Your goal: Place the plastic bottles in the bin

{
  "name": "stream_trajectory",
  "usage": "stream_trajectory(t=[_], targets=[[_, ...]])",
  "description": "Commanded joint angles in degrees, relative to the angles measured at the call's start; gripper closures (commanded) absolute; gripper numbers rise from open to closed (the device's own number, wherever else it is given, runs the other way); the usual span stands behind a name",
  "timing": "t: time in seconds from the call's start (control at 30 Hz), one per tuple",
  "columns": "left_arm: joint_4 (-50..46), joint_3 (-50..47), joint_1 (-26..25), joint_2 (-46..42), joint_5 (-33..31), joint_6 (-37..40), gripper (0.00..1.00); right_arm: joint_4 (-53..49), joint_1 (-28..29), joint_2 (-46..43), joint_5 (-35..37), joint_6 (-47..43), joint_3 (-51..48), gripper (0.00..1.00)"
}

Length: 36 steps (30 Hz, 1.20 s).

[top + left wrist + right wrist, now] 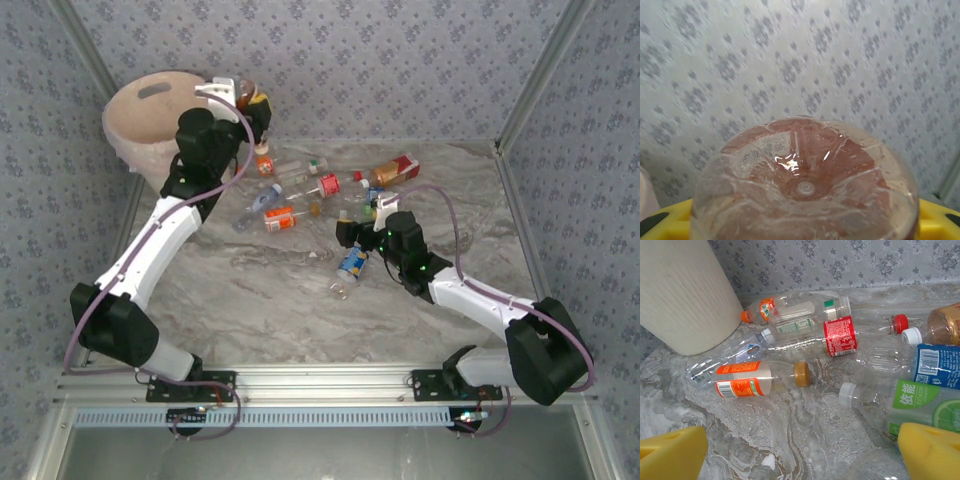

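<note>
Up at the far-left corner of the table, the copper-tinted bottle (805,175) is in my left gripper (801,227). It's pinched between the yellow fingers (665,222), with its ribbed base staring straight into my wrist cam. From overhead it hangs just beside the right side of the bin (140,120), about level with the rim. Honestly I can't tell if it's over the opening or just outside it.

Everything else is lying flat on the marble table (250,310), bunched up in the middle:

- An orange-capped bottle (770,310) lies closest to the bin, its cap nearly touching the bin.
- The red-label bottle (840,335) is next to that.
- An orange-label bottle (747,380) with a tan cap lies nearer me.
- A crumpled clear bottle (732,352) sits between the orange-label one and the bin.
- Over on the right are the green-label bottle (905,405), the blue-label bottle (937,365) and a brownish one (945,325) at the edge of the shot.

My right gripper (800,455) hovers low at the near side of that pile with its jaws spread wide and nothing between them. The green-label bottle is just beside the right finger.

Patterned grey wallpaper (400,60) runs all around the table.
</note>
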Motion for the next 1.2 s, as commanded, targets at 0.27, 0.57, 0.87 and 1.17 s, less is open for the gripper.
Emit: stream_trajectory(t=[0.27, 0.57, 0.87, 1.17], targets=[[5.4, 10.2, 8.5, 3.9, -8.1, -0.1, 0.48, 0.7, 1.0, -0.3, 0.3, -1.7, 2.0, 0.0], [-2.4, 15.3, 19.9, 8.8, -9.1, -12.7, 0.48, -0.3, 1.4, -1.1, 1.1, -2.3, 2.0, 0.0], [-16.0, 13.7, 24.9, 8.4, -15.5, -22.8, 0.47, -1.2, 1.8, -1.4, 1.7, -3.0, 2.3, 0.0], [-22.5, 15.2, 28.1, 10.2, -15.9, -23.0, 0.43, -1.7, 2.2, -1.3, 2.1, -3.6, 2.4, 0.0]])
